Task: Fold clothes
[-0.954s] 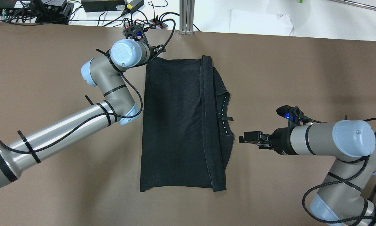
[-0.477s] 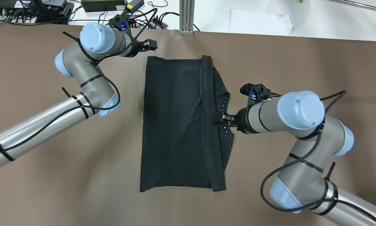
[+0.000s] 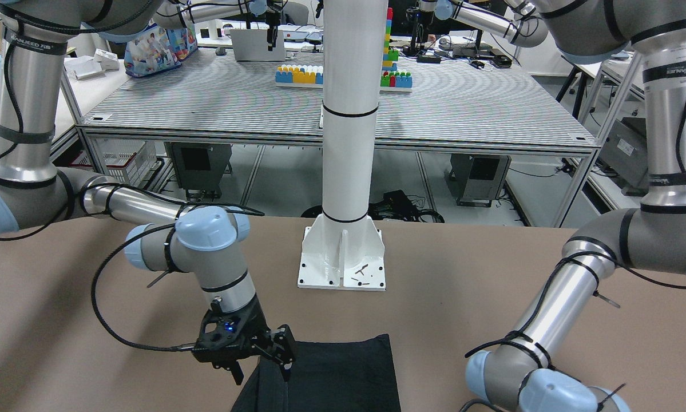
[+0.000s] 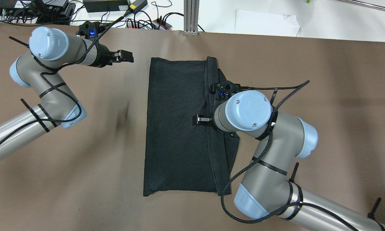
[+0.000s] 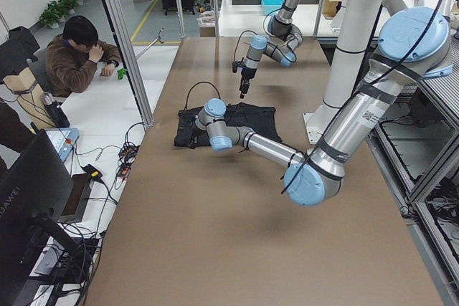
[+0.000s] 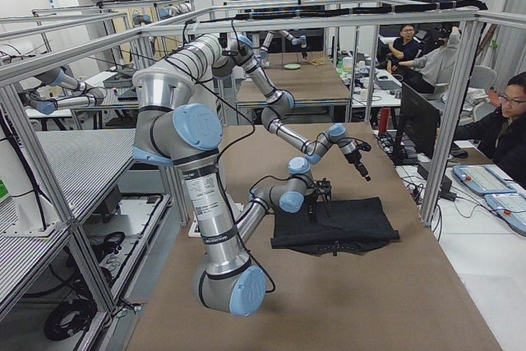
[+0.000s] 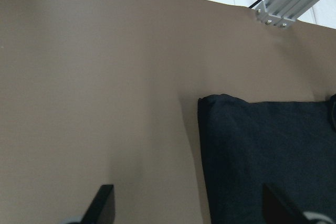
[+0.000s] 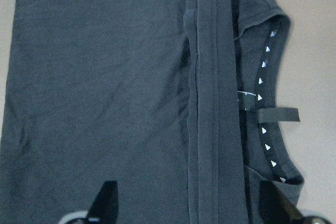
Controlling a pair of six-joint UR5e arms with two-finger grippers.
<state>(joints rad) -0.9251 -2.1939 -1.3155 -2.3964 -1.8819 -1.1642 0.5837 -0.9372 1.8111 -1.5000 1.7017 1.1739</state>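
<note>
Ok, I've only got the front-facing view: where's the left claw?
Observer: Left claw is over bare table, just right of the shirt's near right corner, clear of the cloth.
Operator: Open or shut?
Observer: Open. Its wrist view shows both fingers wide apart.
Operator: And the right claw, is it holding anything?
Observer: No. Right claw is open over the shirt, with the hem band running between its fingers.
</note>
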